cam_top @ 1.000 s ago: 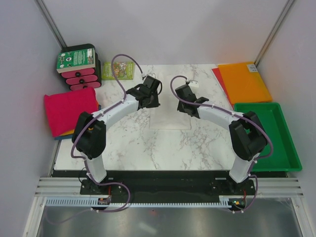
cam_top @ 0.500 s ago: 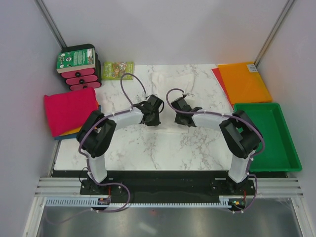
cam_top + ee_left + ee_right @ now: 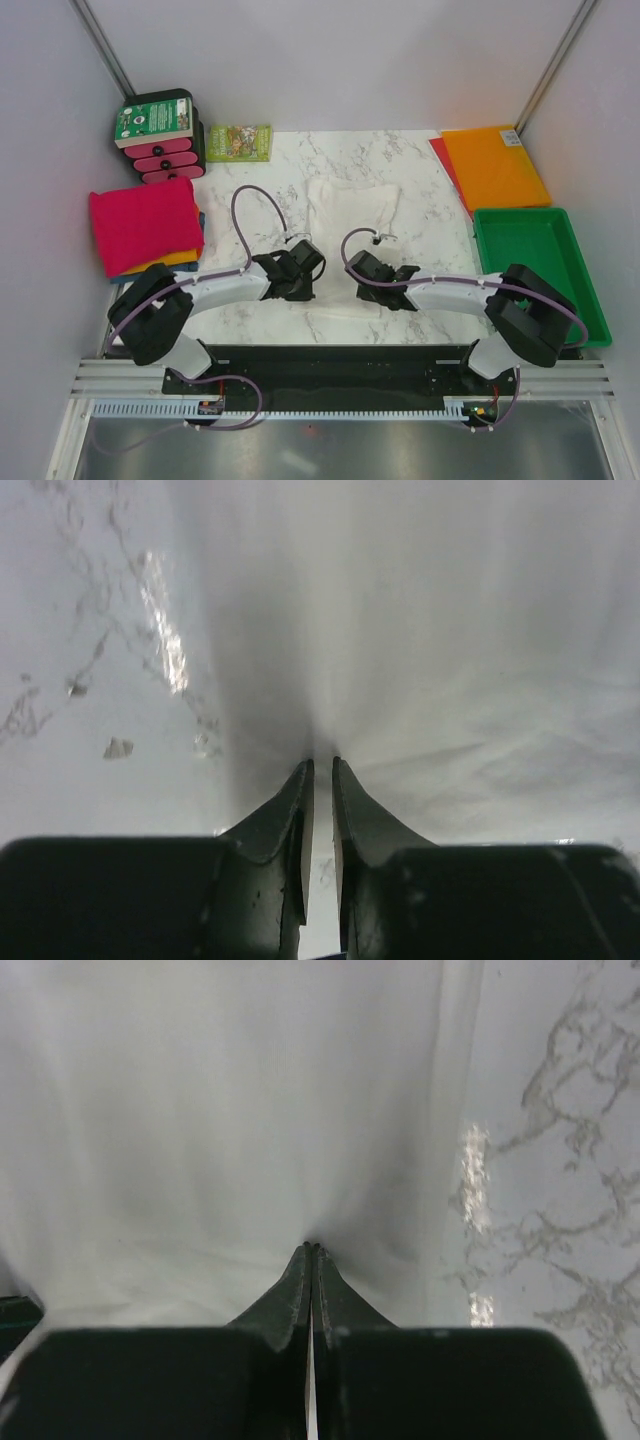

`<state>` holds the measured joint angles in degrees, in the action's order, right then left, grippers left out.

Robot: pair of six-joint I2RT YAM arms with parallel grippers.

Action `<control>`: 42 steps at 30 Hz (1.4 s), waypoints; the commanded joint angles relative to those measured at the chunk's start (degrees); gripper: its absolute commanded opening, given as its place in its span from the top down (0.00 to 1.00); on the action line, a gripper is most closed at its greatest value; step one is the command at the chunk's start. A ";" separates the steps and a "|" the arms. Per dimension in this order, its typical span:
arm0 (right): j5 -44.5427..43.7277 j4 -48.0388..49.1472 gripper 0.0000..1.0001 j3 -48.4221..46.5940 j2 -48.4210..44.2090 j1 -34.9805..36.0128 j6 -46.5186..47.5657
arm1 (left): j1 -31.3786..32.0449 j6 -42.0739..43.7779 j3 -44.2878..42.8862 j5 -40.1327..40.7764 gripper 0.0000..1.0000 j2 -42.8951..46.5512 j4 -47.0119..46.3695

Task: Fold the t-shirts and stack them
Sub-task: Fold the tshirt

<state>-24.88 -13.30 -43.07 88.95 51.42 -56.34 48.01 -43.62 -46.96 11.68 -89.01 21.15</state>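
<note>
The white t-shirt [image 3: 355,205] lies spread on the marble table, reaching from mid-table towards the near edge. My left gripper [image 3: 305,268] pinches its cloth [image 3: 420,630] at the left, jaws nearly together at the tips [image 3: 322,763]. On the right, my right gripper [image 3: 358,270] is shut tight on the same cloth [image 3: 200,1110], which bunches at its tips [image 3: 313,1247]. At the far left sits the pile: a folded magenta t-shirt [image 3: 143,222] on an orange one [image 3: 172,260] and a blue one [image 3: 125,278].
A flat orange sheet [image 3: 495,165] lies at the back right, with a green tray [image 3: 592,305] in front of it. A black and pink box stack [image 3: 160,140] and a green booklet [image 3: 238,142] stand at the back left.
Both grippers have drawn back from mid-table towards the near edge, pulling the white cloth with them. The left jaws closed a little further early on.
</note>
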 commanded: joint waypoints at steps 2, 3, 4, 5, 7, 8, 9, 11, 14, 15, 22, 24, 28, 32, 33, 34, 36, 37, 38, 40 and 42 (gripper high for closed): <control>-3.59 -7.96 1.00 4.40 -4.48 2.28 -5.01 | 2.70 -6.56 4.50 4.49 0.79 7.79 6.89; -4.90 -8.14 1.00 3.96 -4.74 2.20 -4.58 | 3.31 -6.83 4.68 4.75 0.79 8.76 7.33; -5.61 -9.19 1.00 2.22 -4.75 2.28 -3.18 | 3.75 -7.27 4.68 5.62 0.76 10.33 7.76; -6.57 -10.07 0.99 0.98 -4.75 2.20 -2.38 | 4.02 -7.45 4.51 6.59 0.74 11.22 8.29; -10.26 -13.22 0.89 -3.76 -5.36 2.20 -0.02 | 4.81 -7.71 3.98 9.75 0.61 14.37 9.69; -11.32 -13.94 0.84 -5.17 -7.19 2.28 0.87 | 4.99 -7.71 3.63 10.89 0.58 15.96 9.96; -11.94 -14.03 0.79 -7.18 -8.69 2.28 1.66 | 5.34 -7.80 3.63 12.38 0.50 17.45 10.23; -13.00 -14.56 0.68 -8.60 -13.50 2.19 3.50 | 5.34 -7.71 4.50 12.75 0.43 22.62 9.97; -12.47 -15.79 0.62 -10.28 -18.09 2.28 4.65 | 5.34 -8.24 6.78 11.61 0.37 26.51 9.88; -11.86 -15.97 0.61 -10.11 -18.98 2.28 4.66 | 5.25 -8.59 7.58 10.39 0.37 26.70 9.79; -10.89 -17.99 0.63 -4.23 -25.39 3.16 1.50 | 7.45 -12.27 15.84 6.69 0.36 25.99 5.58; -10.89 -17.99 0.63 -2.38 -27.24 3.34 1.05 | 8.15 -12.55 18.04 6.16 0.36 25.99 3.13; -10.54 -17.20 0.65 -0.18 -28.74 4.82 -0.61 | 8.24 -12.37 19.62 6.69 0.36 26.26 0.05; -11.06 -17.02 0.65 1.67 -28.83 6.67 -2.37 | 8.24 -12.02 19.27 7.13 0.36 26.52 -1.81; -11.15 -17.02 0.65 2.19 -28.74 7.03 -2.64 | 8.33 -12.02 19.10 7.13 0.36 26.52 -2.07; -11.15 -17.02 0.65 2.46 -28.74 7.64 -3.07 | 8.33 -12.11 18.92 7.13 0.36 26.61 -2.25; -11.33 -17.02 0.66 3.25 -28.83 8.34 -3.87 | 8.42 -12.02 19.10 6.69 0.36 26.70 -3.13; -11.41 -17.11 0.66 3.43 -28.92 8.52 -4.04 | 8.33 -12.02 19.10 6.43 0.36 26.61 -3.30; -11.59 -17.02 0.66 4.04 -29.09 8.61 -4.57 | 8.42 -12.11 19.19 6.16 0.36 26.09 -3.91; -11.59 -17.02 0.66 4.40 -29.27 8.79 -4.75 | 8.42 -12.37 19.80 5.72 0.36 25.47 -4.62; -11.59 -17.02 0.66 4.66 -29.18 9.05 -5.01 | 8.59 -12.28 19.98 4.93 0.37 24.15 -5.94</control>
<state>-34.81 -30.76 -39.22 60.84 59.88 -59.33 56.03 -53.84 -27.35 17.43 -63.31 19.68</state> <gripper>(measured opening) 0.346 0.637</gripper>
